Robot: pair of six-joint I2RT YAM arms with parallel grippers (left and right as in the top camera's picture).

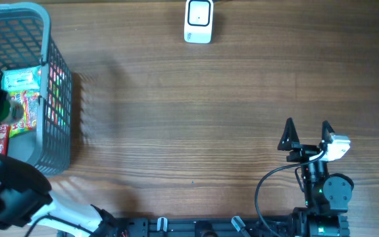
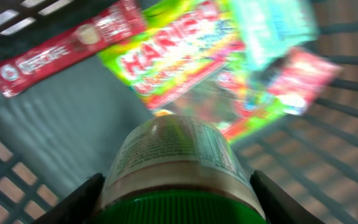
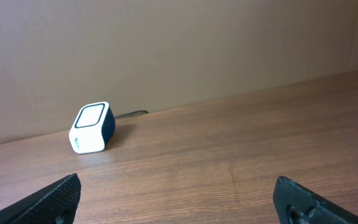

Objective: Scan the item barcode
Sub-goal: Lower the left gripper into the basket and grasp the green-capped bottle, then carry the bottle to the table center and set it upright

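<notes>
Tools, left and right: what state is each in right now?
Left tool: closed on the bottle.
Right tool: open, holding nothing.

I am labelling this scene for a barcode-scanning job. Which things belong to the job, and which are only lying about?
Job: green-capped bottle, barcode scanner.
Lying about: Nescafe sachet, Haribo bag, basket.
</notes>
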